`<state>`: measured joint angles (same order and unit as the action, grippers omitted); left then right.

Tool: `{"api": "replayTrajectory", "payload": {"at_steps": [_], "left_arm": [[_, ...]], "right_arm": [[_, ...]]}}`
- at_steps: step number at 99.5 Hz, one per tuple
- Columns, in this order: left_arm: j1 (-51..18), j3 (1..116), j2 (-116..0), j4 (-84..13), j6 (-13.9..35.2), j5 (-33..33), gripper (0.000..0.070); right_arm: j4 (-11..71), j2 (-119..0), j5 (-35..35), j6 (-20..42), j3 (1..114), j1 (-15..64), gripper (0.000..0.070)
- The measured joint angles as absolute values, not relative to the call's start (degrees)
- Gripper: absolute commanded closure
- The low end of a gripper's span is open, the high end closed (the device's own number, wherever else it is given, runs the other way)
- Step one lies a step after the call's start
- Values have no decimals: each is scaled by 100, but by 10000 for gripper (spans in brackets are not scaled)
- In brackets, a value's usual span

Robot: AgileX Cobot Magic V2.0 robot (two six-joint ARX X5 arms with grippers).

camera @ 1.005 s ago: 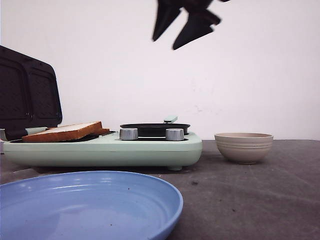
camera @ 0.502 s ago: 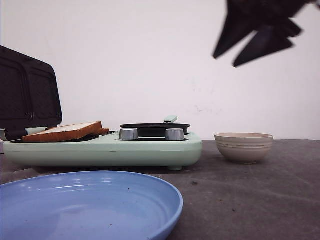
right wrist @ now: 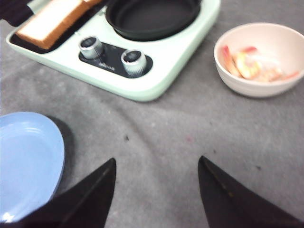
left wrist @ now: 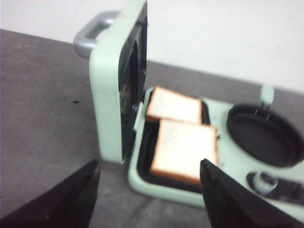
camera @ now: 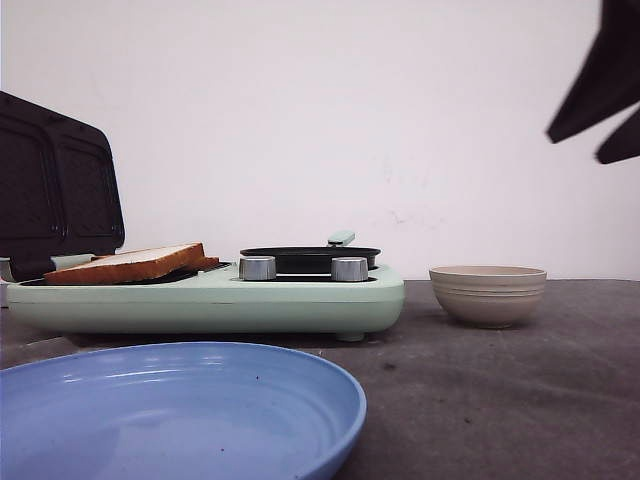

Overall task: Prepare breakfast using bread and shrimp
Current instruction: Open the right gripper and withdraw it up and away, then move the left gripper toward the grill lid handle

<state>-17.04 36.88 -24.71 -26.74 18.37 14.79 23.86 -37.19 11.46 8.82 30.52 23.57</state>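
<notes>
the grey surface [right wrist: 190, 156] is carrying everything. a mint-green breakfast maker [camera: 215, 298] is sitting on it with its lid [left wrist: 118, 90] standing upright, ahead of the left hand [left wrist: 149, 190]. the blue plate [camera: 170, 410] is lying nearest the front camera, below and to the left of the right hand [right wrist: 156, 190], which is hanging high over the surface with its fingers spread wide and nothing between them. the left hand is likewise gaping wide and holding nothing, hovering just short of the maker's open grill side. the black round pan [right wrist: 152, 16] is sitting in the maker's other half, ahead of the right hand, with two silver knobs [right wrist: 134, 59] just in front of it. the beige bowl [right wrist: 259, 59] is standing apart from the maker, ahead and to the right of the right hand. the bread [left wrist: 183, 145], two slices, is lying on the grill plate beyond the left hand, one slice overlapping the other. the shrimp [right wrist: 247, 64], a few orange-red and pale pieces, are lying inside the bowl.
</notes>
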Motion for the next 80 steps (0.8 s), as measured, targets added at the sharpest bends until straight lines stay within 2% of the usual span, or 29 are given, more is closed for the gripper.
{"api": "replayTrajectory", "payload": {"at_steps": [34,44,54,80], "left_arm": [[-1704,3688,-2467,-2757,2029,1481,344],[-1704,3688,-2467,-2797,2154,1470,327],[-1704,3688,-2467,-2788,2384,1466,267],[-1400,3758,-2803,-2764,2718,1343,266]], "right_arm": [[2502,-3518,1050,928,3052,2355,372],[2502,-3518,1052,928,3055,2355,372],[2504,-3518,1052,928,3052,2355,372],[2499,-3518,1052,928,3052,2355,372]]}}
